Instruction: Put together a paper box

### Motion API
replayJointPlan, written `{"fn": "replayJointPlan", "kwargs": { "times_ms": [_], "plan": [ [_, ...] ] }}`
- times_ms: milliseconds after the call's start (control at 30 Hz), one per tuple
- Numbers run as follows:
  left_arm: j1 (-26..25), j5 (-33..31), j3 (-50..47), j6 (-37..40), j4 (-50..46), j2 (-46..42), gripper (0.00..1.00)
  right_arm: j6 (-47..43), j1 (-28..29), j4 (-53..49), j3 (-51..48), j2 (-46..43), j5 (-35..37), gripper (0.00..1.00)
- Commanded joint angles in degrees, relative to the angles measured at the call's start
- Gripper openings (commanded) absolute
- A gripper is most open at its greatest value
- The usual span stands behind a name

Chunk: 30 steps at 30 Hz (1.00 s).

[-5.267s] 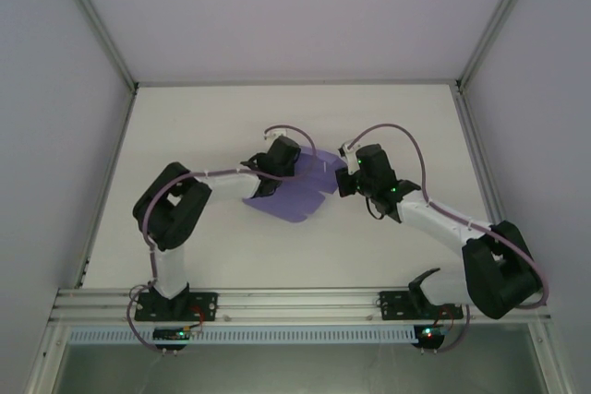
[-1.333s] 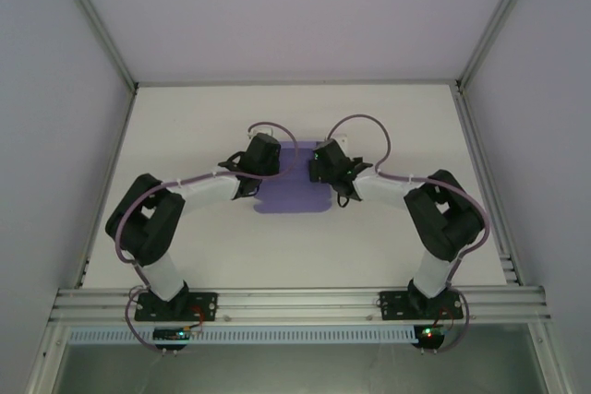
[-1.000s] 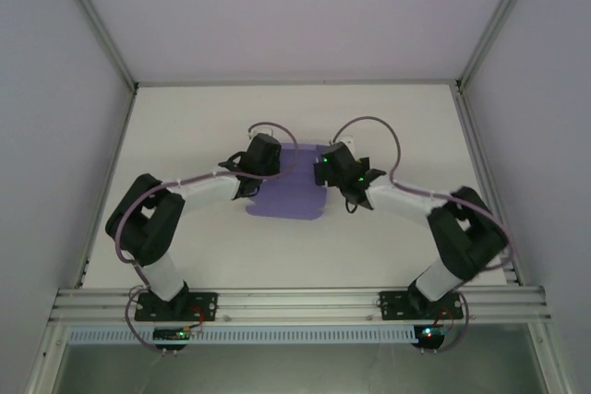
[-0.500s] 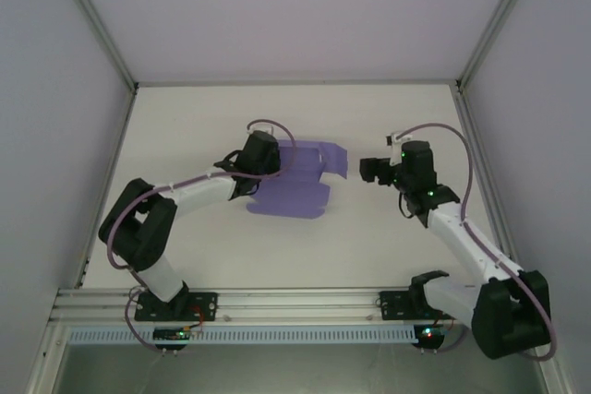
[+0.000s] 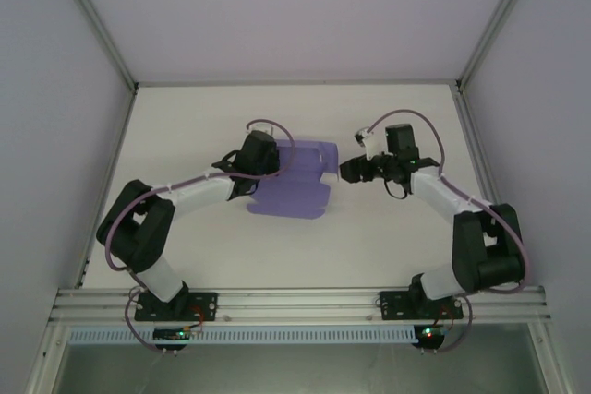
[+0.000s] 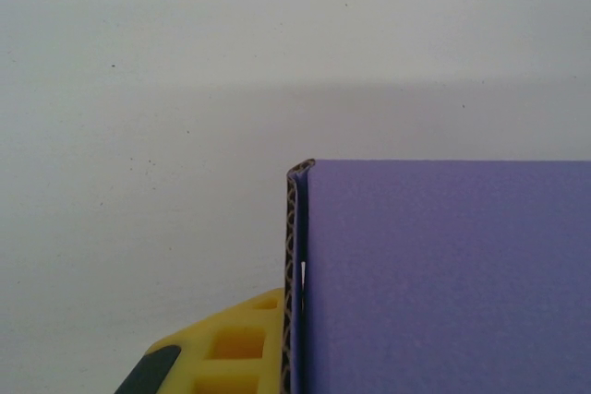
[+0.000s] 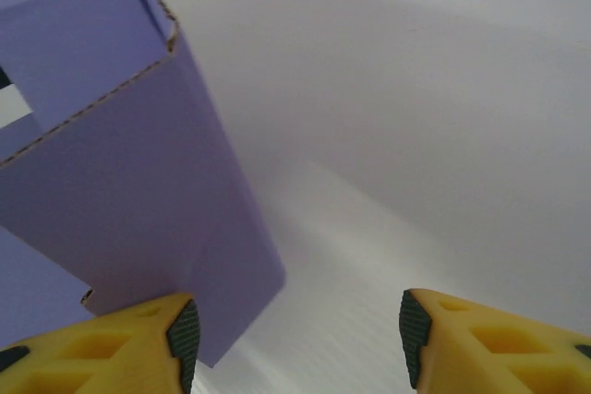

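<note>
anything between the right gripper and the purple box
No object. In the top view the right gripper is just off the paper box's right flap; the right wrist view shows bare table beside that flap.

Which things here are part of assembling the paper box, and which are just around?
Part of the job: paper box; left arm, jaws shut on its edge; right arm, jaws open beside it.
Just there: table; metal rail.

Top camera: high behind the arm bases [image 5: 175, 306], looking down on the whole bench [image 5: 185, 126]. Left wrist camera: hard against the paper box [image 6: 443, 274] edge at the left claw [image 6: 292, 339]. Right wrist camera: close, facing the same box just ahead of the right claw [image 7: 295, 329].
</note>
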Motion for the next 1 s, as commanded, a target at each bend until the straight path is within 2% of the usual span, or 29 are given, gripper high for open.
{"fn": "replayJointPlan", "kwargs": {
  "times_ms": [0,200,300,367,433,567,700,800,833,967],
  "plan": [
    [0.1,0.8,0.4,0.5,0.7,-0.9,0.0,-2.3,1.8,0.6,2.2,1.6,-5.6,0.59],
    [0.2,1.0,0.6,0.4,0.4,-0.5,0.0,-1.6,5.6,2.5,4.6,5.6,-7.4,0.57],
    [0.1,1.6,0.8,0.2,-0.1,-0.4,0.0,-1.3,7.9,2.4,6.7,7.8,-4.8,0.53],
    [0.0,1.4,0.8,0.0,-0.1,-0.4,0.0,0.0,9.4,2.8,8.0,9.0,-1.8,0.46],
    [-0.2,1.2,0.8,-0.2,-0.2,-0.4,0.0,1.9,10.8,3.3,9.0,9.9,1.1,0.45],
    [-0.7,-0.6,1.0,-0.4,-0.8,-0.3,0.0,11.1,13.5,5.8,9.7,10.9,13.1,0.34],
    [-1.2,-1.2,1.4,-0.4,-0.8,0.1,0.0,20.7,17.8,8.4,9.7,12.0,31.9,0.31],
    [-1.6,-1.0,2.0,-0.4,-1.1,0.6,0.0,23.6,20.6,9.2,11.2,14.1,40.3,0.3],
    [-1.6,-1.1,2.1,-0.5,-1.3,0.7,0.0,24.5,21.0,9.4,11.7,14.9,42.2,0.27],
    [-1.9,-1.6,2.1,-1.7,-1.3,1.0,0.0,29.3,22.9,7.1,14.6,18.1,51.9,0.03]
  ]
}}
